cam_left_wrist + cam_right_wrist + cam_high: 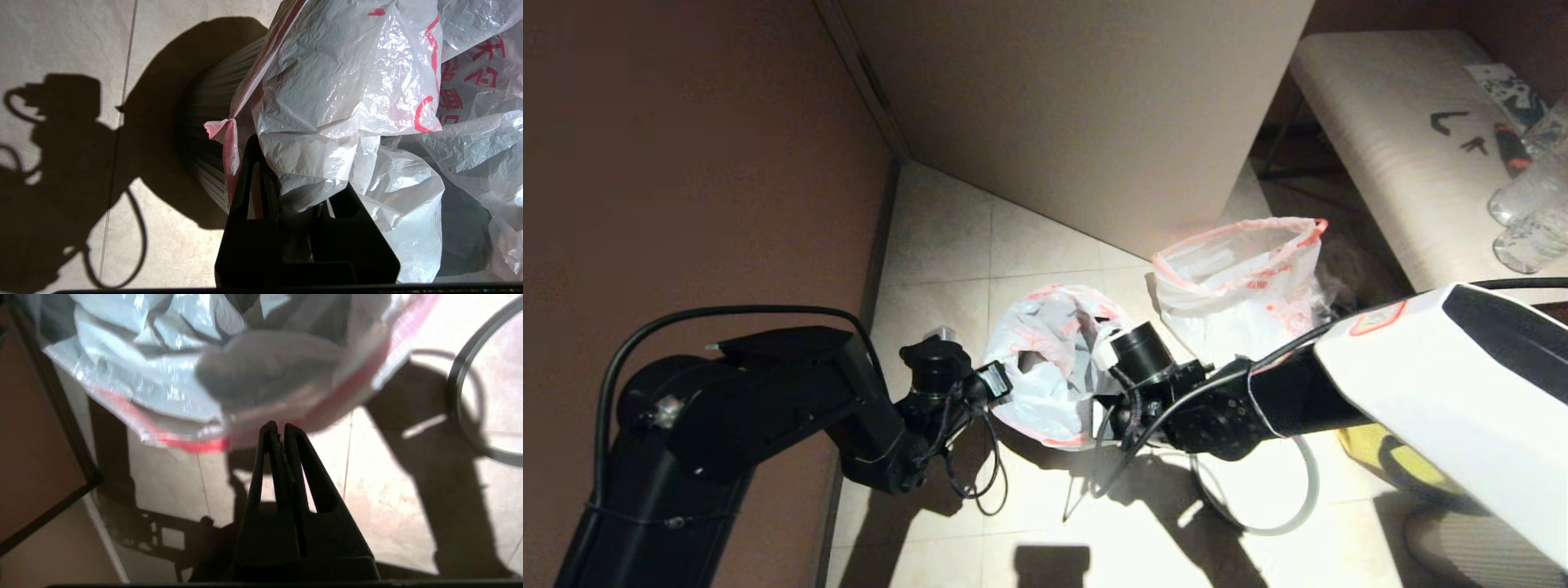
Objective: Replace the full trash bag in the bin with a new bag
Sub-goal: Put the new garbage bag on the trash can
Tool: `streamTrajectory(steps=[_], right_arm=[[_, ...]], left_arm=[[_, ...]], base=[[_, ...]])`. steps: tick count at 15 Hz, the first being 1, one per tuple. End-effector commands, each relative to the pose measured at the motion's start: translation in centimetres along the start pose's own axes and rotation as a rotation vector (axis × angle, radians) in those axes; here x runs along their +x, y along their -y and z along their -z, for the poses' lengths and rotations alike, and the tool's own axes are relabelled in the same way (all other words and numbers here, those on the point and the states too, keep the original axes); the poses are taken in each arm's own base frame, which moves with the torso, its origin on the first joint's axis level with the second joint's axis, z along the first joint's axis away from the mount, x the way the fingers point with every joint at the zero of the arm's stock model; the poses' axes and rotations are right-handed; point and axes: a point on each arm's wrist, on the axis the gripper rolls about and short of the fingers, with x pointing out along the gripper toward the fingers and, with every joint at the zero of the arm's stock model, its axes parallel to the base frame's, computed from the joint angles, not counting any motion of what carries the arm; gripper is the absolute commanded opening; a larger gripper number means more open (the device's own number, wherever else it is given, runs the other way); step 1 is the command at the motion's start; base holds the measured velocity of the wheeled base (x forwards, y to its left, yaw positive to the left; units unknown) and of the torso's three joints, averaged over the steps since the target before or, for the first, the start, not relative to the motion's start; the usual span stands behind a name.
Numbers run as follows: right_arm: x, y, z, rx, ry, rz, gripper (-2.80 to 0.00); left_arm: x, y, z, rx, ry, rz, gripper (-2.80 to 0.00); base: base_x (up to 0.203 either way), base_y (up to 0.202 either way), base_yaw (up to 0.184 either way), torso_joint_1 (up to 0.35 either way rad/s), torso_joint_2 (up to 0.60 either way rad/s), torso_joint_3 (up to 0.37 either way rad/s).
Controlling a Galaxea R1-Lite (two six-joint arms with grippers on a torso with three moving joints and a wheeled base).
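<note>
My right hand (277,426) is pinched tight, its tips at the red-orange hem of the new bag (1054,359); whether film is caught between them I cannot tell. The thin grey hoop (1270,506) lies on the floor beside that arm. My left hand (292,192) is clenched on the opposite side of the new bag, gripping a fold of white film at the rim. The slack bag drapes over the bin (206,139), whose ribbed grey wall shows under the hem. Just beyond, the full trash bag (1241,282) stands upright on the floor, mouth open, beside the table (1405,155) bearing clear bottles (1527,216).
</note>
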Motion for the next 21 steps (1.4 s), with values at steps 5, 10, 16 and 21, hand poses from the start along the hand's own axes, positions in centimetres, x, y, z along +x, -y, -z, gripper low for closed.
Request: streamTrajectory(steps=[5, 10, 16, 21], right_arm=[[4.3, -0.6, 2.0, -0.035, -0.070, 0.066, -2.80], [5.0, -0.3, 3.1, -0.021, -0.095, 0.084, -2.80], [9.5, 0.6, 4.6, -0.009, -0.091, 0.103, -2.80], [9.8, -0.2, 4.3, -0.024, -0.068, 0.095, -2.80]], left_arm=[[0.1, 0.1, -0.1, -0.004, 0.007, 0.004, -2.80], [0.1, 0.0, 0.0, -0.004, 0.007, 0.004, -2.80], [0.1, 0.0, 0.0, -0.004, 0.006, 0.003, -2.80], [0.0, 0.1, -0.1, -0.004, 0.004, 0.003, -2.80]], base=[[0.000, 0.000, 0.000, 0.000, 0.00, 0.000], [0.000, 0.000, 0.000, 0.000, 0.00, 0.000], [0.000, 0.000, 0.000, 0.000, 0.00, 0.000], [0.000, 0.000, 0.000, 0.000, 0.00, 0.000]])
